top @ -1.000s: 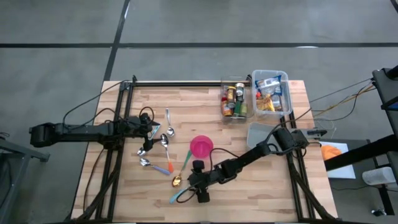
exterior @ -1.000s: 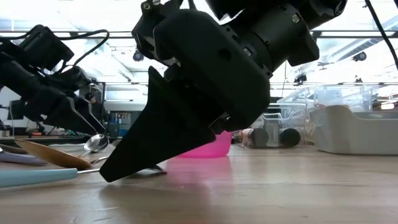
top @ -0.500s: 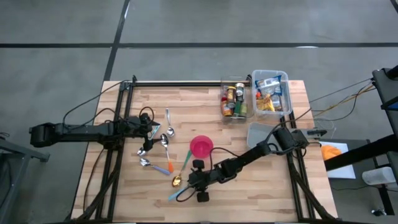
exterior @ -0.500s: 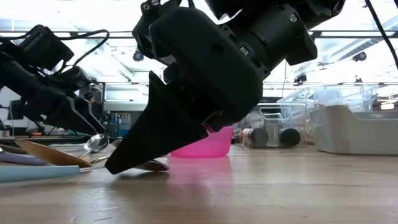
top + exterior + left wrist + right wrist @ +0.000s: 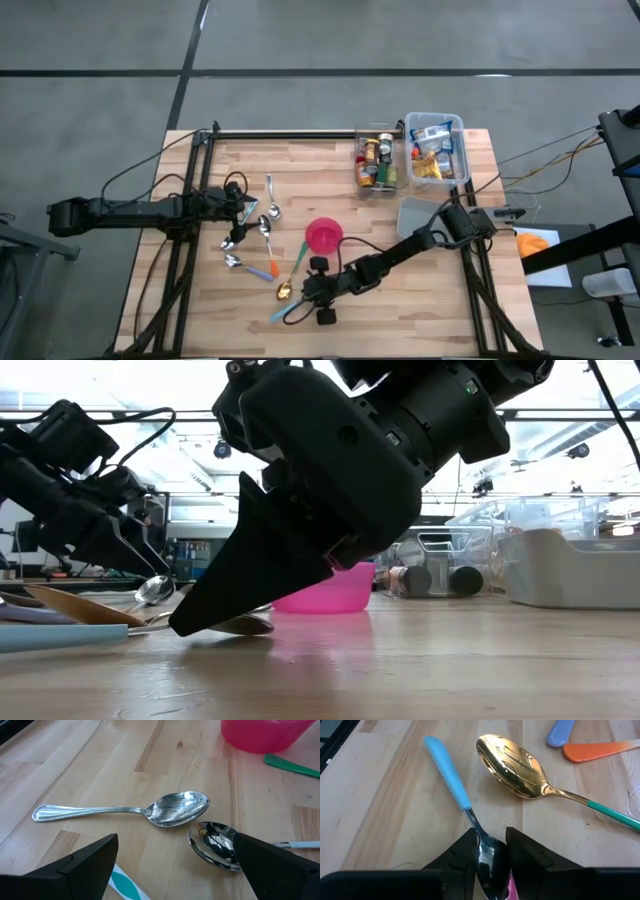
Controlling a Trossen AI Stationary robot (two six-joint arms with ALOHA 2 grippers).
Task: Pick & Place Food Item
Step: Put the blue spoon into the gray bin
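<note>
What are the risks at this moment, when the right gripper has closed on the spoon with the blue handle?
1. The right gripper pinches the blue-handled spoon at its bowl, with the long handle sticking out, so the spoon may tilt or slip when lifted.
2. The gold spoon lies close beside it; a low sideways move might knock it.
3. The pink bowl stands near the right arm, so a swing that way could push it.

A round pink plastic bowl (image 5: 323, 236) stands near the middle of the wooden slatted table (image 5: 440, 310), with loose metal spoons (image 5: 262, 228) scattered to its left. Behind it to the right, a clear plastic bin of jars (image 5: 377, 160) sits just beside a clear plastic bin of packets (image 5: 436, 148). A blue-handled steel spoon (image 5: 454, 794) lies in front of the bowl, beside a gold spoon with a green handle (image 5: 517, 766).
</note>
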